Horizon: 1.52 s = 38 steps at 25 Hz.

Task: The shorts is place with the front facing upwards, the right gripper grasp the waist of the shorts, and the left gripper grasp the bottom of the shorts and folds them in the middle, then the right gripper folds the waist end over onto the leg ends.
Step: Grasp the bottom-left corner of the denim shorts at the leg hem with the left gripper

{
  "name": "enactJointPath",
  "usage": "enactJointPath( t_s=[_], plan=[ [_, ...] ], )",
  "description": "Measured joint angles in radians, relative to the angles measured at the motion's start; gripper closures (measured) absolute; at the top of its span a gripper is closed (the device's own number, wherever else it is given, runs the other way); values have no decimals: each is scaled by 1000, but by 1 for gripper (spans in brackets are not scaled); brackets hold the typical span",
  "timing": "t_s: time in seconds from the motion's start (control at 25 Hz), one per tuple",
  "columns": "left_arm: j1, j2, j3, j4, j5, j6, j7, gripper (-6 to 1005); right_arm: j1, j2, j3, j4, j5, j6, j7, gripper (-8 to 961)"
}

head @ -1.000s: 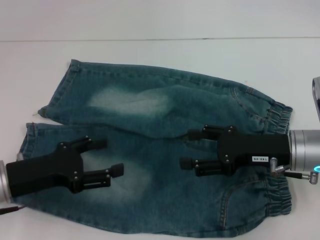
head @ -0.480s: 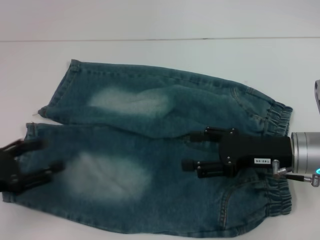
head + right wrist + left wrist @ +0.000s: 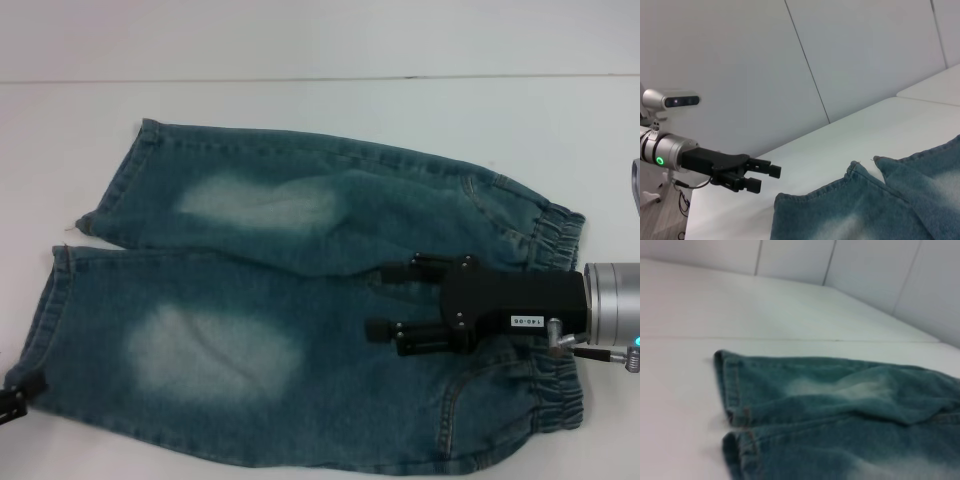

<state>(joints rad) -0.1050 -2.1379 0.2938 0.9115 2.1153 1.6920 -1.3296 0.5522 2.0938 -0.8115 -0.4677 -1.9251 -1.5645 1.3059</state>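
Observation:
The shorts point(image 3: 300, 330) lie flat and front up on the white table point(image 3: 300, 110). Their ruffled waist point(image 3: 558, 400) is at the right and the two hemmed leg ends point(image 3: 48, 300) at the left. My right gripper point(image 3: 379, 300) hovers open over the crotch area, just inside the waist, holding nothing. Only a tip of my left gripper point(image 3: 14, 400) shows at the left edge, beside the lower leg's hem. In the right wrist view the left gripper point(image 3: 762, 177) is open and empty, off the cloth beyond the leg ends point(image 3: 860, 175). The left wrist view shows both hems point(image 3: 735, 405).
Bare white tabletop point(image 3: 685, 390) surrounds the shorts on all sides. A seam line point(image 3: 300, 78) crosses the table behind them. Grey wall panels point(image 3: 790, 60) stand beyond the table's far edge.
My left gripper has pulled back to the left, off the lower leg, and is now nearly out of the head view. The right gripper has barely moved.

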Motion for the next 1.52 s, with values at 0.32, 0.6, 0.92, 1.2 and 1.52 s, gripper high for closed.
enactJointPath(
  t_s=[0.32,0.6,0.92,1.2,1.52],
  plan=[
    [-6,-1,-40,0,81,-40,-3,114,-6,-1,0,-5,0,-3,1,28],
    [-29,-1,-43,0,134,-74,-26,117,-6,0,3,-6,0,-10,2,27],
    [-43,0,-37,-5,155,-70,-34,121,-8,0,5,-6,0,-10,3,27],
    [-60,0,-29,-6,174,-62,-53,124,-8,0,5,-6,0,-10,3,28],
    [-76,0,-27,-7,193,-54,-63,127,-9,0,5,-6,0,-9,3,27]
  ],
)
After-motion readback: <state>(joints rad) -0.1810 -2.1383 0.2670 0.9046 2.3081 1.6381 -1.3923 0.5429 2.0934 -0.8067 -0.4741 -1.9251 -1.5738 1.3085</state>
